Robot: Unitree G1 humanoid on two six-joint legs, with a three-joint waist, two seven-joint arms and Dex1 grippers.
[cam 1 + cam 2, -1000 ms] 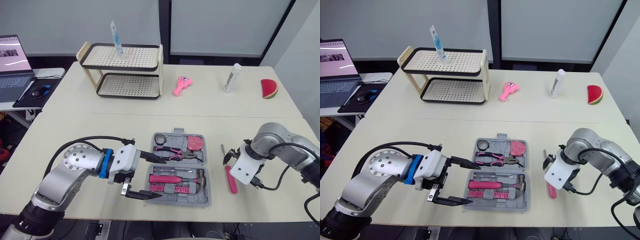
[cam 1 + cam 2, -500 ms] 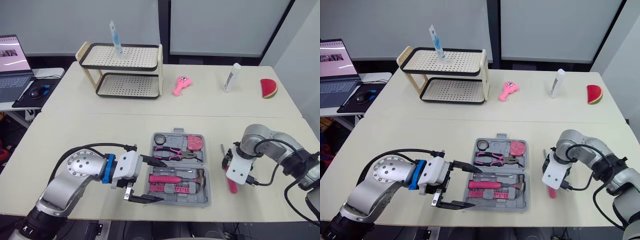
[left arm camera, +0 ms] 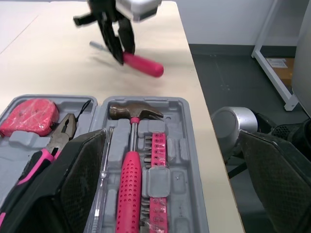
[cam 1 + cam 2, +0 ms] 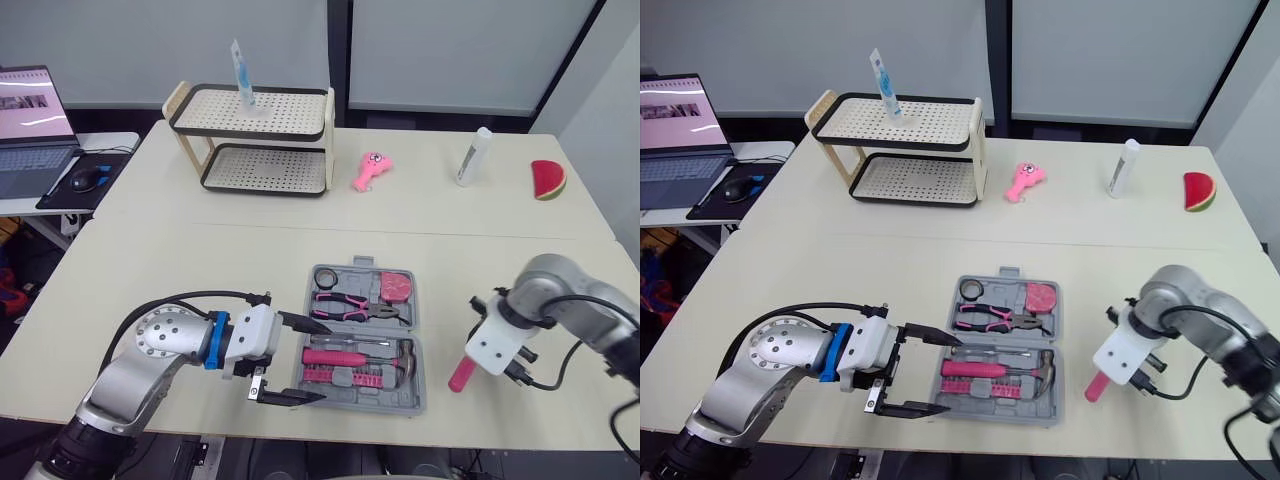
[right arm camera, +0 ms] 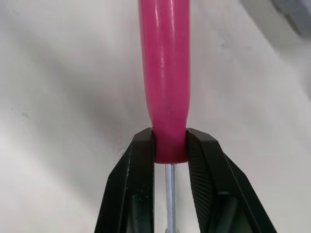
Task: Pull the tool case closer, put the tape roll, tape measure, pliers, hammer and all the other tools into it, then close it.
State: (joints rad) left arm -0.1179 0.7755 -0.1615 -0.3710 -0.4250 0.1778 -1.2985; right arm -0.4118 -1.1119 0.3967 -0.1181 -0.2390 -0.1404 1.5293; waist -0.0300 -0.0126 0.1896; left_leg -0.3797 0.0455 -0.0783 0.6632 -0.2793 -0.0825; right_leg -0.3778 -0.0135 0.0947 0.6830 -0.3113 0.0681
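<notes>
The grey tool case [image 4: 419, 372] lies open near the table's front edge. In it are the tape roll [image 4: 321, 277], pink-handled pliers [image 4: 345, 303], red tape measure [image 4: 395, 287] and hammer [image 4: 400, 350]. My left gripper [image 4: 325, 360] stands open at the case's left side, its fingers reaching over the case's left edge with nothing between them. To the right of the case, my right gripper [image 5: 170, 145] is shut on a pink-handled screwdriver [image 5: 165, 73], gripping the handle's end where the metal shaft begins. The handle [image 4: 461, 373] sticks out toward the front.
A two-tier rack [image 4: 265, 140] with a tube on top stands at the back left. A pink toy [image 4: 368, 170], a white bottle [image 4: 473, 157] and a watermelon slice [image 4: 548, 180] lie along the back. A laptop [image 4: 30, 110] sits on a side table to the left.
My right gripper's fingers have closed onto the screwdriver's handle, and the screwdriver now points more toward the front left. The left gripper stays open by the case. The camera has shifted slightly.
</notes>
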